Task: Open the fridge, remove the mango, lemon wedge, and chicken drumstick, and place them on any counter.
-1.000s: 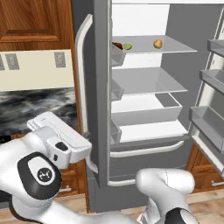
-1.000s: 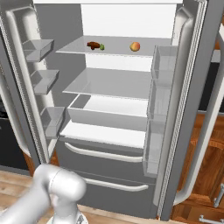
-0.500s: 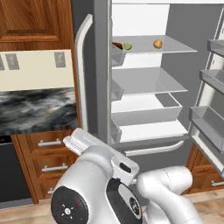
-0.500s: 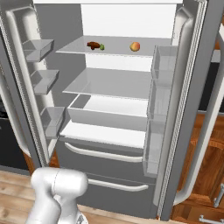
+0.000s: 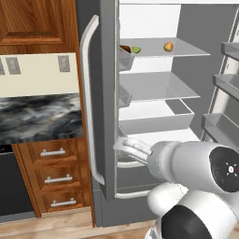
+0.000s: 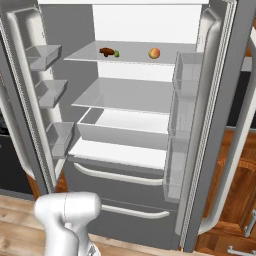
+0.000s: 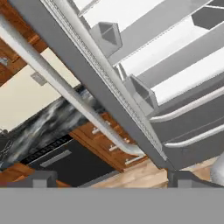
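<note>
I see the fridge (image 6: 140, 125) standing with both doors swung wide. On its top shelf lie all three foods: the chicken drumstick (image 6: 106, 51) at the left, the lemon wedge (image 6: 116, 53) touching or just beside it, and the mango (image 6: 154, 53) apart to the right. My gripper (image 5: 133, 149) hangs low, in front of the fridge's lower part near the left door's edge, well below that shelf and apart from the food. Its fingers (image 7: 43, 178) are spread wide with nothing between them. In the hand view it looks along the left door toward the black marbled counter (image 5: 39, 116) beside the fridge.
</note>
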Tool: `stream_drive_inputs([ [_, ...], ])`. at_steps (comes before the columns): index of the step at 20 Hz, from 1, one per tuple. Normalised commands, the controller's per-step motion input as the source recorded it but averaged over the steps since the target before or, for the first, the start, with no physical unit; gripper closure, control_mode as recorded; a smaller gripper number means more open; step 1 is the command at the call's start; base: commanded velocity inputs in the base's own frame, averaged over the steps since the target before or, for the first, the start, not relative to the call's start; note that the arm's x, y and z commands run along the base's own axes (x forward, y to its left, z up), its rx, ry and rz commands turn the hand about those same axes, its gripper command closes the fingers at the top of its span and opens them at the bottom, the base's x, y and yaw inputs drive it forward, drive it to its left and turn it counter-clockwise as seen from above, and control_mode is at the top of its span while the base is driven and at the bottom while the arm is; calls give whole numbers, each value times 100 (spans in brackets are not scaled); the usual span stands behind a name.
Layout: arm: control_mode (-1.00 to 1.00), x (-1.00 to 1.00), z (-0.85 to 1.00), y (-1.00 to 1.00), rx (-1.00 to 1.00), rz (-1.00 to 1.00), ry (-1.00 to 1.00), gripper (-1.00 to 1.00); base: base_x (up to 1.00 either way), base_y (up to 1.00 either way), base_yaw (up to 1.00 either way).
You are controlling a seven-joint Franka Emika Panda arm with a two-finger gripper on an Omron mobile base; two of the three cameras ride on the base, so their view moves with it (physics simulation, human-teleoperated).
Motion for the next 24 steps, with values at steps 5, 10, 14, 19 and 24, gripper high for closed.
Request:
stream_drive_inputs([
  [5, -100, 49, 0, -45, 37, 31, 36, -100, 0, 0, 0],
  [10, -100, 30, 0, -31, 29, 28, 11, -100, 0, 0, 0],
  [14, -100, 39, 0, -1, 6, 14, 0, -100, 0, 0, 0],
  [19, -100, 22, 7, -9, 0, -1, 5, -100, 0, 0, 0],
  [24, -100, 9, 30, -60, -1, -7, 25, -100, 0, 0, 0],
])
